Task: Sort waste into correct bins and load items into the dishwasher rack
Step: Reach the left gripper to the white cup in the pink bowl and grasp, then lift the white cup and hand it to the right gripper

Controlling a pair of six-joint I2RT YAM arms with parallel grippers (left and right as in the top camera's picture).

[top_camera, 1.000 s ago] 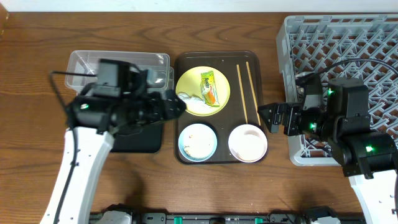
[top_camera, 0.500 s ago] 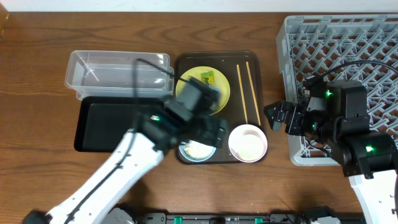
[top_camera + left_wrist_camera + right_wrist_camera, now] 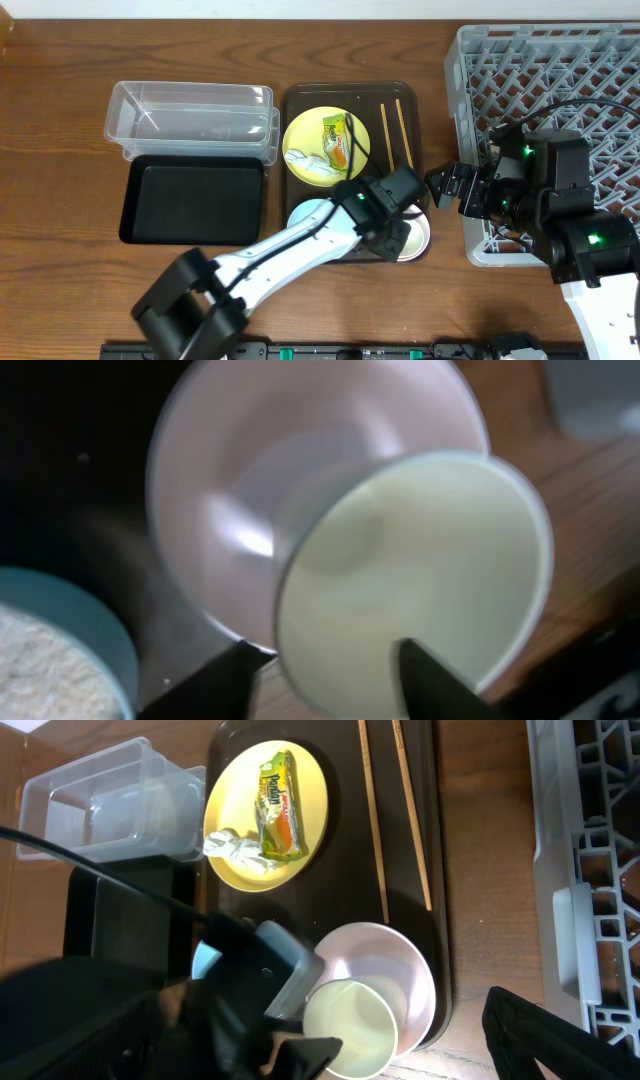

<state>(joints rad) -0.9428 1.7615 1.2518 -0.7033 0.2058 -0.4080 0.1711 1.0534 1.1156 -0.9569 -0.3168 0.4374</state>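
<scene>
- Locate the left gripper point(image 3: 328, 652) over the near right corner of the brown serving tray point(image 3: 295, 100), mid-bench, directly above the white bowl point(image 3: 385, 955).
- Read its jaws as spread: one finger point(image 3: 222, 685) just outside the wall of the small white cup point(image 3: 420, 560), the other over the cup's mouth. Treat any pinch as unconfirmed, given the blur.
- Note the cup apparently tipped against the bowl's rim, mouth toward the wrist camera. Regard lift-off as impossible to confirm.
- Locate the right gripper point(image 3: 442, 190) above bare bench between the serving tray and the dishwasher rack point(image 3: 560, 60). Read its jaws as spread, holding nothing.
- Record the rack, along the right edge up to the far right corner, as unloaded across its visible part.
- Record the clear tub point(image 3: 190, 100) and the black tray point(image 3: 190, 200), adjacent toward the left edge with the tub on the far side, as containing no waste.
- List as outstanding waste: the snack wrapper point(image 3: 336, 140) and a white clump beside it on the yellow plate point(image 3: 303, 132), plus rice in the light blue bowl point(image 3: 303, 214).
- List as outstanding items: plate, both bowls, cup, and two chopsticks point(image 3: 373, 820) along the serving tray's right side.
- Judge the task as barely begun, with nothing sorted and nothing loaded. Take the cup pickup as the step in hand.
</scene>
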